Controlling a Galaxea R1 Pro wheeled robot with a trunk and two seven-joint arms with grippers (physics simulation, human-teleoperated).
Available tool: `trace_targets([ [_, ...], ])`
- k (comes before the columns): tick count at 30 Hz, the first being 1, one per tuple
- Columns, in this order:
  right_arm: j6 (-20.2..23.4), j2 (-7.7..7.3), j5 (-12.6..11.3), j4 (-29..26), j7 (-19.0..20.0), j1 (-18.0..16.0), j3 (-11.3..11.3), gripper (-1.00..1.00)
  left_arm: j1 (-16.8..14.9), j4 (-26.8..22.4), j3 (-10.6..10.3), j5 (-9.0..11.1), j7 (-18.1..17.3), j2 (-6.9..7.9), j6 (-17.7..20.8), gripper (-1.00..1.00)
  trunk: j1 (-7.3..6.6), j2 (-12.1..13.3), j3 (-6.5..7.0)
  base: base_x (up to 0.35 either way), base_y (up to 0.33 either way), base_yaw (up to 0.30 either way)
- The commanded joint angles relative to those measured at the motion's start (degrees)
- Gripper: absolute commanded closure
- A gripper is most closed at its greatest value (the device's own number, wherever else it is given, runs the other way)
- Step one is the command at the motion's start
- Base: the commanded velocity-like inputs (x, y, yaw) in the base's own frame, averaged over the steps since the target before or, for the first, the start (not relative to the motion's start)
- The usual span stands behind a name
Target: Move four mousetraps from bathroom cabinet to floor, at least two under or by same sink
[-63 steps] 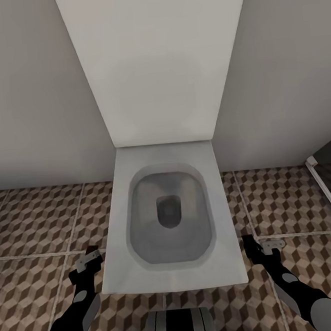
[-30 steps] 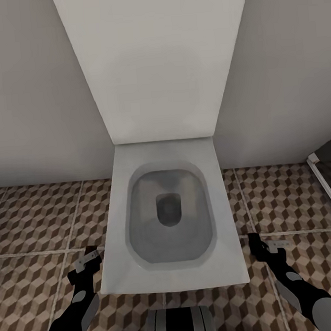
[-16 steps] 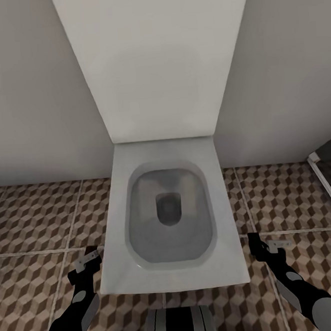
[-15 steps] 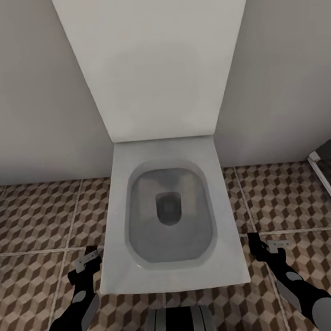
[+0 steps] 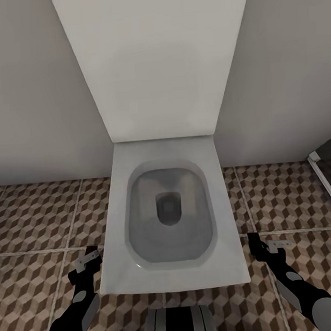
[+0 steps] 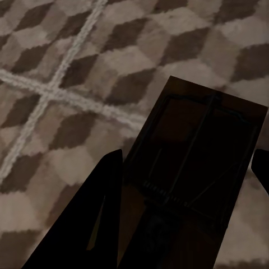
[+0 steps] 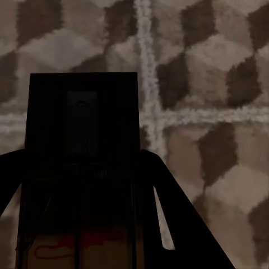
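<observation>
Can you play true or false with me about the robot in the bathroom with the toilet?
1. Each gripper holds a mousetrap. True: the left gripper grips one mousetrap, the right gripper another mousetrap.
2. The toilet lid is shut. False: it stands open and the bowl shows.
3. The bathroom floor is plain white. False: its tiles have a brown and beige cube pattern.
4. The toilet sits between the two arms. True.
5. A mousetrap lies in the bowl. False: the bowl holds no trap.
</observation>
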Motion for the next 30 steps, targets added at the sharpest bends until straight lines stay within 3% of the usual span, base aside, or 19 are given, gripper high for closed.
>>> trace_targets([
  [1, -0.2, -0.04, -0.7, 0.0, 0.1, 0.0, 0.5, 1.0, 0.0, 0.0, -0.1, 0.3, 0.1, 0.0, -0.2, 1.0, -0.01, 0.0, -0.03, 0.0, 0.0, 0.0],
  [19, -0.1, -0.04, -0.7, 0.0, 0.1, 0.0, 0.5, 1.0, 0.0, 0.0, -0.1, 0.3, 0.1, -0.15, -0.2, 1.0, -0.01, 0.0, -0.03, 0.0, 0.0, 0.0],
  [22, -0.1, -0.04, -0.7, 0.0, 0.1, 0.0, 0.5, 1.0, 0.0, 0.0, -0.1, 0.3, 0.1, -0.13, -0.2, 1.0, 0.07, -0.1, -0.69, 0.0, 0.0, 0.0],
  [30, -0.1, -0.04, -0.7, 0.0, 0.1, 0.0, 0.5, 1.0, 0.0, 0.0, -0.1, 0.3, 0.2, -0.07, -0.2, 1.0, 0.07, -0.1, -0.69, 0.0, 0.0, 0.0],
])
